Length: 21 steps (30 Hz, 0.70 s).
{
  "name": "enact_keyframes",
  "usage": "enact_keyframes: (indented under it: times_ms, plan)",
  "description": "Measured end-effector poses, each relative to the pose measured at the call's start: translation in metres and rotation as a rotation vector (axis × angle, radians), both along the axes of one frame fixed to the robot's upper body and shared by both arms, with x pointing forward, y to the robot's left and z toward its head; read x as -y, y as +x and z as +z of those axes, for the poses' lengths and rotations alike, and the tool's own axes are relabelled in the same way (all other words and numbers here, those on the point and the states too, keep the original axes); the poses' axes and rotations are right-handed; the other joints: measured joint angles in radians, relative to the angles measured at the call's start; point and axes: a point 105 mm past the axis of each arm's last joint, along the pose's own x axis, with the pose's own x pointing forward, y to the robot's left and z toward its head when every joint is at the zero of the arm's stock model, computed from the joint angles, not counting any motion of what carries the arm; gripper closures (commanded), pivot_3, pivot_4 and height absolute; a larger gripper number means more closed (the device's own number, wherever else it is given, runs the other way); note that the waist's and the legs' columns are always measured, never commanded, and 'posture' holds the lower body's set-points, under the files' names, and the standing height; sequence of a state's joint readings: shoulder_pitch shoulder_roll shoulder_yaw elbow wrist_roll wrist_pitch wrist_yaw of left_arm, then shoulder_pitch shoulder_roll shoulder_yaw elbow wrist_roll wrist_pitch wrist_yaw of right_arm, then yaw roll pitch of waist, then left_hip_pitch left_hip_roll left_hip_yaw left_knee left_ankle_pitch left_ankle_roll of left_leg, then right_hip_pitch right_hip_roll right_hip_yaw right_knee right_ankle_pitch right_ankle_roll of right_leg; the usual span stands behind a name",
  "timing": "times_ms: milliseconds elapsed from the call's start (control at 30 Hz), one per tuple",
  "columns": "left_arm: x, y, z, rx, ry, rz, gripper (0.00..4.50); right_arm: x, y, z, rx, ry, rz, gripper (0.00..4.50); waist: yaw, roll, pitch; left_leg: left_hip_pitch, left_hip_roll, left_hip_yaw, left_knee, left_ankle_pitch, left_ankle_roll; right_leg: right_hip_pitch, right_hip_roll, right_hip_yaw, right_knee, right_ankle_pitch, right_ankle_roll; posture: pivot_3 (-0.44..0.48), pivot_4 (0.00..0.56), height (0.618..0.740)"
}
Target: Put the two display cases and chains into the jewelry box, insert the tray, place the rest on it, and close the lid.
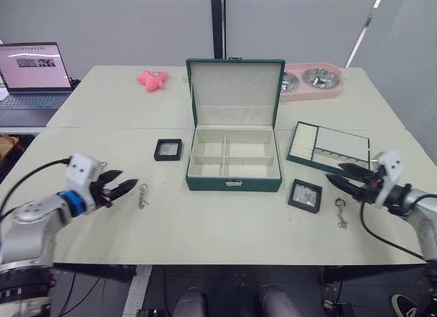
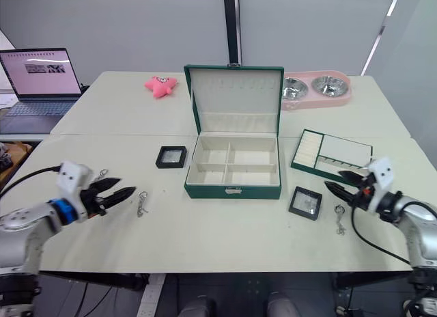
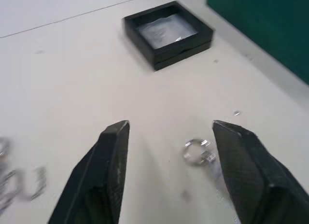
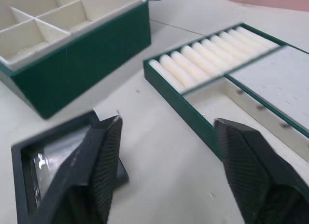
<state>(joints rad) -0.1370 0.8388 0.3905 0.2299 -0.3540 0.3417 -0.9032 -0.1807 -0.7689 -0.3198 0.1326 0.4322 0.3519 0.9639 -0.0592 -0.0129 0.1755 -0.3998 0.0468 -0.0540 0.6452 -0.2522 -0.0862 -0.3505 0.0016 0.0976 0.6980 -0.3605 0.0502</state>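
— Grippers? — Left gripper [image 1: 130, 186] and right gripper [image 1: 334, 173] hover low over the table [image 1: 225, 225], both spread wide and empty. — Nearest items? — Left chain [image 1: 143, 195] just beyond the left fingertips, lying lengthwise near-to-far; right chain [image 1: 340, 212] likewise, near right. Advise straddling the left chain across its long axis, low, before pinching. — Cases? — Right display case [image 1: 304, 195] flat beside the right gripper; left display case [image 1: 168, 149] farther. — Beyond? — Jewelry box [image 1: 233, 183] centre, lid [image 1: 235, 90] upright; tray [image 1: 328, 146] far right.
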Motion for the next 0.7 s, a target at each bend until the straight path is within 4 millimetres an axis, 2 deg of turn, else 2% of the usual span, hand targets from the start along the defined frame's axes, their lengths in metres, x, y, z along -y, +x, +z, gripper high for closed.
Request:
enact_keyframes:
  times_ms: [33,67,200,467,700]
  plan:
    - [-0.013,-0.007,0.001,-0.008,0.012,0.034,0.41,0.011,-0.004,0.0,-0.009,-0.005,-0.021,0.01,0.0,0.0,0.0,0.0,0.0,0.0,0.0,0.0,0.0,0.0,0.0,0.0,0.0,0.0,0.0,0.0,0.15,0.74]
    - [-0.027,-0.014,0.0,-0.018,0.024,0.067,0.09,0.021,-0.008,-0.001,-0.018,-0.01,-0.039,0.0,0.0,0.0,0.0,0.0,0.0,0.0,0.0,0.0,0.0,0.0,0.0,0.0,0.0,0.0,0.0,0.0,0.15,0.74]
    - [-0.059,-0.035,-0.007,-0.065,0.046,0.15,0.01,0.047,-0.019,-0.007,-0.056,-0.023,-0.091,0.0,0.001,0.0,0.0,0.0,0.0,0.0,0.0,0.0,0.0,0.0,0.0,0.0,0.0,0.0,0.0,0.0,0.15,0.74]
    - [-0.085,-0.054,-0.016,-0.094,0.054,0.229,0.01,0.08,-0.033,-0.027,-0.129,-0.086,-0.163,0.0,0.0,0.0,0.0,0.0,0.0,0.001,0.0,0.0,0.0,0.0,0.0,0.0,0.0,0.0,0.0,0.0,0.15,0.74]
    - [-0.095,-0.061,-0.023,-0.101,0.082,0.277,0.01,0.092,-0.037,-0.036,-0.148,-0.075,-0.203,0.0,0.0,0.0,0.0,0.001,0.0,0.001,0.0,0.0,0.0,0.0,0.0,0.0,0.0,0.0,0.0,0.0,0.15,0.74]
